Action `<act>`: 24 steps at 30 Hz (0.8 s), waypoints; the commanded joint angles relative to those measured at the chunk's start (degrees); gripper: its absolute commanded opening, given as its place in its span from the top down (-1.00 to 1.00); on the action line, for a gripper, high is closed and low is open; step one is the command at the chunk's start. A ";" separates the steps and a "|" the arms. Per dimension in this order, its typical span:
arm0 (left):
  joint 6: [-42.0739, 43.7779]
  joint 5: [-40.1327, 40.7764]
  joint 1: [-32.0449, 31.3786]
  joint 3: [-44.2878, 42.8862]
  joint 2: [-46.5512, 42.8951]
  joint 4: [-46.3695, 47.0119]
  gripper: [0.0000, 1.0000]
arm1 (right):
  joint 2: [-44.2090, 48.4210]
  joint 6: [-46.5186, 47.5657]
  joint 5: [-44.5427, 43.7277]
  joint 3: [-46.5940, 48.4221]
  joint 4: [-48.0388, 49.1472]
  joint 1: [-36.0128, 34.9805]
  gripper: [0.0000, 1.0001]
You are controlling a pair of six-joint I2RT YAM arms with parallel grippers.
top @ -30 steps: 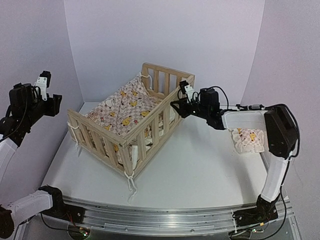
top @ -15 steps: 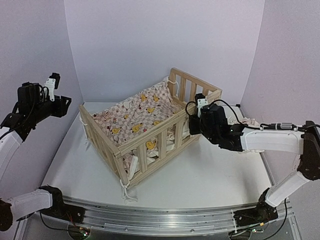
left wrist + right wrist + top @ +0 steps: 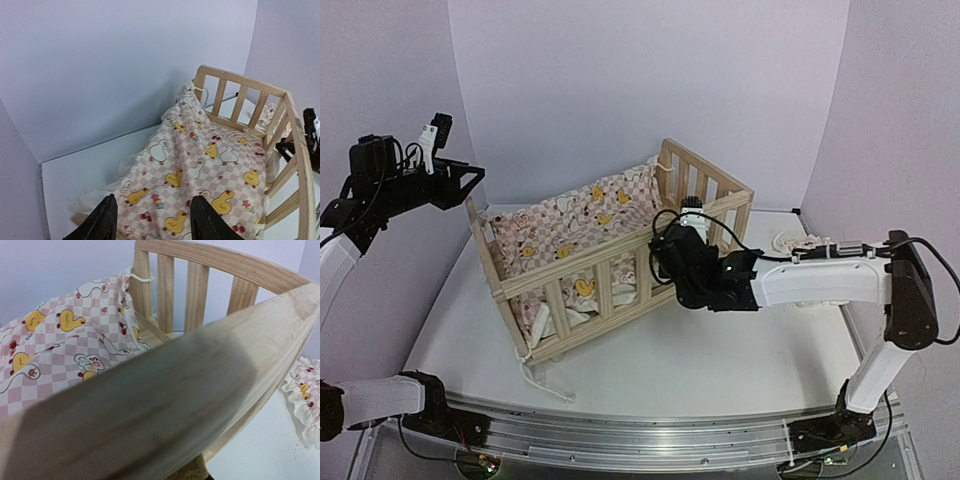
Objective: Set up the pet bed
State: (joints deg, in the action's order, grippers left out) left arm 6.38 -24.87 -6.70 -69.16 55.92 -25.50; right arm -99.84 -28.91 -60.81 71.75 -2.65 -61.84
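Where it stands near the middle of the white table (image 3: 720,350), the large light-wood pet bed (image 3: 580,271), a crib-like frame with slatted railing sides, sits turned at an angle. One short end points to the back right and the other to the front left. A pink-checkered cushion printed with yellow ducks (image 3: 575,215) lies inside it, draped up against the far end railing. Thin white cords hang from the bed's corners, and one trails onto the table at the front-left corner.

The right gripper (image 3: 668,252) is at the top rail of the near long side, about midway along. In the right wrist view that rail fills the picture as a close blur, and the jaws, narrowed, appear clamped on it, though the fingers themselves are hidden.

The left gripper (image 3: 468,183) hangs in the air above the bed's left end, clear of the wood. Its two black fingers (image 3: 107,220) stand roughly half apart with nothing between them.

A small ruffled pillow in the matching duck print (image 3: 300,395) lies on the table to the right, outside the frame and behind the right arm.
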 commanded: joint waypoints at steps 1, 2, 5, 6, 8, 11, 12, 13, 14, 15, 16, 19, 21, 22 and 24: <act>-1.07 -7.77 -1.18 -3.99 3.20 -1.00 0.00 | -3.85 -0.80 8.85 5.85 3.00 -5.29 1.00; -0.72 -7.99 -2.31 -4.19 3.75 -1.35 0.00 | -4.10 0.07 9.87 6.33 2.91 -5.57 1.00; 1.56 -7.66 -7.68 -4.85 5.63 -3.07 -0.04 | -4.18 3.12 14.83 7.54 2.74 -5.75 0.79; 2.53 -7.65 -9.53 -5.27 6.47 -3.95 -0.06 | -3.97 4.46 17.16 7.69 2.00 -5.75 0.63; 4.39 -8.48 -12.97 -6.17 7.97 -5.42 -0.13 | -3.35 8.88 21.73 7.77 0.20 -5.75 0.21; 6.62 -9.81 -16.62 -8.60 10.72 -8.46 -0.25 | -0.19 17.11 33.32 5.07 -0.52 -5.60 -0.29; 7.60 -10.70 -17.83 -9.52 11.61 -9.52 -0.28 | 1.56 20.27 37.55 3.76 -1.36 -5.54 -0.42; 8.50 -11.49 -19.10 -10.39 12.40 -10.54 -0.32 | 3.57 22.62 42.05 2.56 -2.73 -5.47 -0.54; 9.67 -12.26 -20.33 -11.09 12.99 -11.46 -0.34 | 5.61 25.23 45.97 1.74 -4.89 -5.37 -0.66; 10.42 -12.55 -21.34 -11.76 13.77 -12.36 -0.37 | 7.95 26.17 48.37 0.94 -8.22 -5.23 -0.72; 11.32 -12.82 -22.81 -12.41 14.47 -13.32 -0.38 | 10.65 26.66 50.26 0.02 -11.41 -4.85 -0.74; 14.54 -11.67 -26.43 -13.93 16.82 -16.74 -0.39 | 18.67 27.03 55.35 -2.60 -20.45 -2.88 -0.79; 16.58 -11.08 -29.09 -14.66 18.52 -18.77 -0.39 | 23.62 26.90 59.21 -2.56 -25.78 -0.62 -0.82; 17.52 -10.65 -30.20 -15.04 19.38 -19.74 -0.40 | 25.08 26.44 61.99 -1.69 -28.84 0.82 -0.83; 19.23 -9.68 -32.26 -15.91 21.29 -21.60 -0.41 | 26.69 25.27 67.75 1.26 -35.09 4.40 -0.85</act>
State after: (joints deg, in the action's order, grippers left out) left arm 19.82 -35.31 -35.58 -81.74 74.11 -41.09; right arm -78.28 -4.20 -7.99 68.86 -23.53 -63.24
